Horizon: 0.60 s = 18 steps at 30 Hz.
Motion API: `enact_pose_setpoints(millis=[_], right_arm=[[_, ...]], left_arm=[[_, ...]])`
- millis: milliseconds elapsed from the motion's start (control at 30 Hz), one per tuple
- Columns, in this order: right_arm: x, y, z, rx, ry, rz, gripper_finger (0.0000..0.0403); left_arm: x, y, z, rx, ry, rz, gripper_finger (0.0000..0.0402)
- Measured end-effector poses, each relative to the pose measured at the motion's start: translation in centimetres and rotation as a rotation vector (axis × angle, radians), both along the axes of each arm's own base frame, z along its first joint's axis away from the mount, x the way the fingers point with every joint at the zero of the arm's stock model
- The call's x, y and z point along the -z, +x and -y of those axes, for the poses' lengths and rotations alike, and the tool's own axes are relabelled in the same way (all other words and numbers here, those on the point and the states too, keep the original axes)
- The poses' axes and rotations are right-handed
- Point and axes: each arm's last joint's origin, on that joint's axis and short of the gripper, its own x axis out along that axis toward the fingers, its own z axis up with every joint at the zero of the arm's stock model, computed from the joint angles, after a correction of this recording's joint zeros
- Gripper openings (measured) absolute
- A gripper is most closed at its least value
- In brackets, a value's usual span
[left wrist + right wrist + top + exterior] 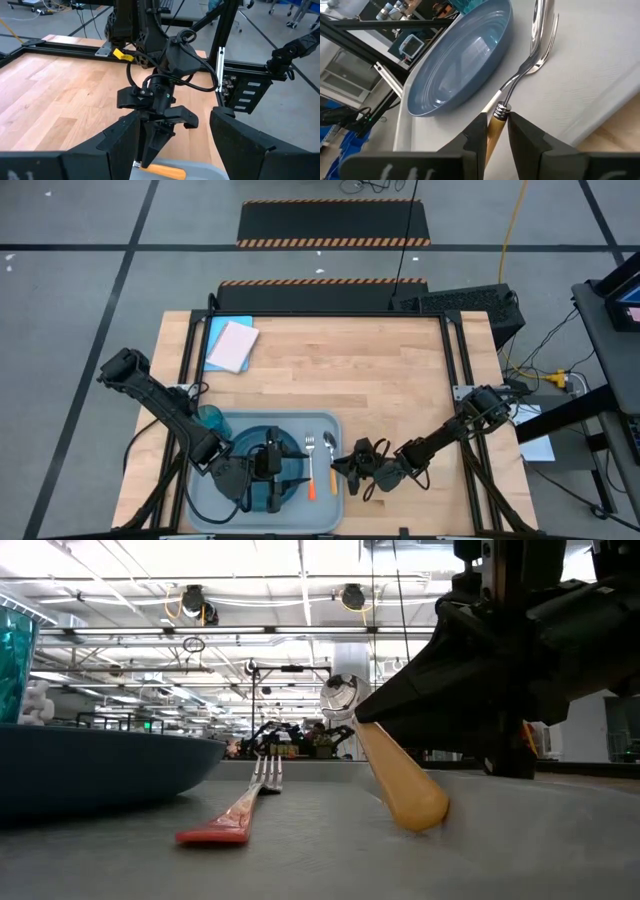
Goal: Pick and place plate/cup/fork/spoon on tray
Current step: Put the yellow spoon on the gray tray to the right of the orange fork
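One utensil lies on the large pale grey-blue plastic tray: the red-orange-handled fork, beside the round dark teal plate. The orange-handled metal spoon is tilted, its bowl raised off the tray. Right gripper jaws sit narrowly around the spoon's handle. Left gripper hovers over the plate, jaws apart.

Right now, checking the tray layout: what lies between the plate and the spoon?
The fork lies between the plate and spoon, seen in the high view.
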Motion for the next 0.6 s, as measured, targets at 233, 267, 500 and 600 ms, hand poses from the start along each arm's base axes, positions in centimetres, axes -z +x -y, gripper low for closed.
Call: enact_pose_setpoints(millis=[233, 267, 500, 600], right_arm=[[0.03, 0.13, 0.24, 0.009, 0.003, -0.003, 0.0069], [0.06, 0.12, 0.25, 0.008, 0.002, -0.006, 0.0069], [0.20, 0.07, 0.28, 0.014, 0.009, -0.019, 0.0090], [0.20, 0.07, 0.28, 0.015, 0.010, -0.020, 0.0114]], left_arm=[[0.00, 0.00, 0.00, 0.000, 0.000, 0.000, 0.0243], [0.00, 0.00, 0.00, 0.000, 0.000, 0.000, 0.0243], [-0.01, -0.13, 0.20, 0.010, -0.008, 0.000, 0.0243], [-0.02, -0.15, 0.22, 0.012, -0.006, 0.001, 0.0243]])
